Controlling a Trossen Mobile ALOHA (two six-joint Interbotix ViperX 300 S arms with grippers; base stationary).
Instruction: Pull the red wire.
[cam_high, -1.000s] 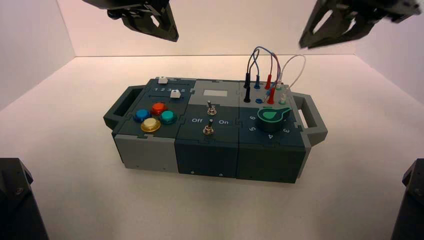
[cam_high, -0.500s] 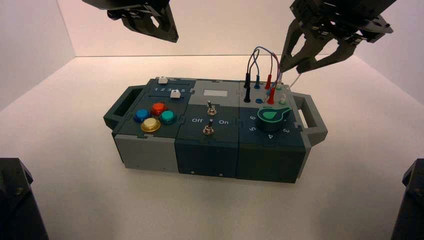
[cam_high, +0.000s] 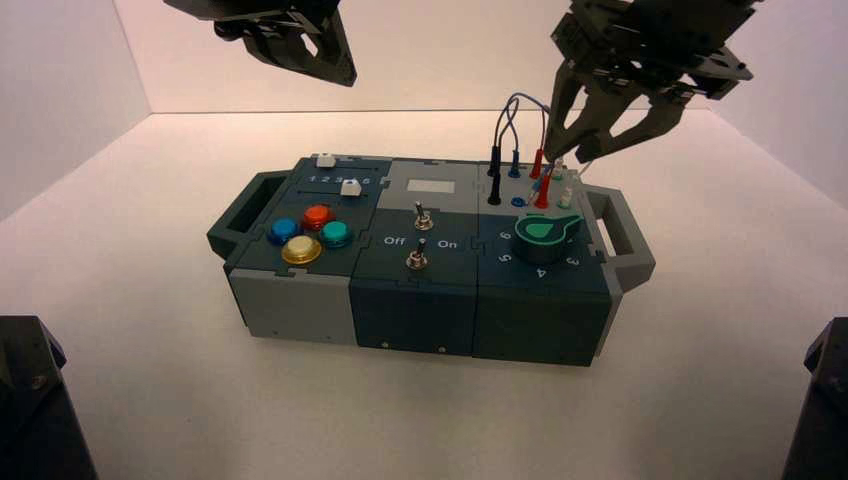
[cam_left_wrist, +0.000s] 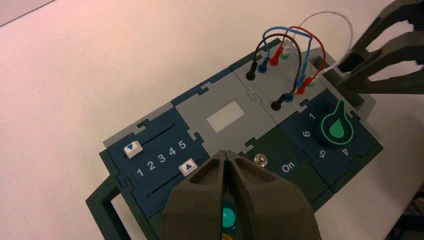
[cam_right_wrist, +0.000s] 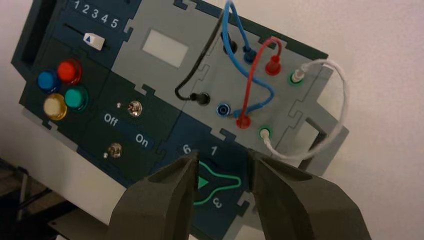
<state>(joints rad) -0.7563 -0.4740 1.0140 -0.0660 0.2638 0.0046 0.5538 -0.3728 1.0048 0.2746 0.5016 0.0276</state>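
The box (cam_high: 430, 250) sits in the middle of the high view. The red wire (cam_right_wrist: 250, 80) is at the box's upper right there, under the right gripper (cam_right_wrist: 223, 155). In the right wrist view it arches across the upper middle of the frame, with one red plug (cam_right_wrist: 273, 65) in the upper socket and the other red plug (cam_right_wrist: 243, 121) in the lower one.

The right gripper hangs in the upper right of the high view, fingertips pointing down toward the wires. Its jaws are open, with nothing gripped between them; in the right wrist view the green knob (cam_right_wrist: 202, 182) shows in the gap.

The black wire (cam_right_wrist: 200, 57) and blue wire (cam_right_wrist: 234, 55) run to the left of the red wire in the right wrist view, the blue one crossing it. The white wire (cam_right_wrist: 344, 105) loops out at the right of that frame.

The left gripper (cam_left_wrist: 226, 152) hangs in the upper left of the high view, away from the wires. Its jaws are closed, tips together, holding nothing.
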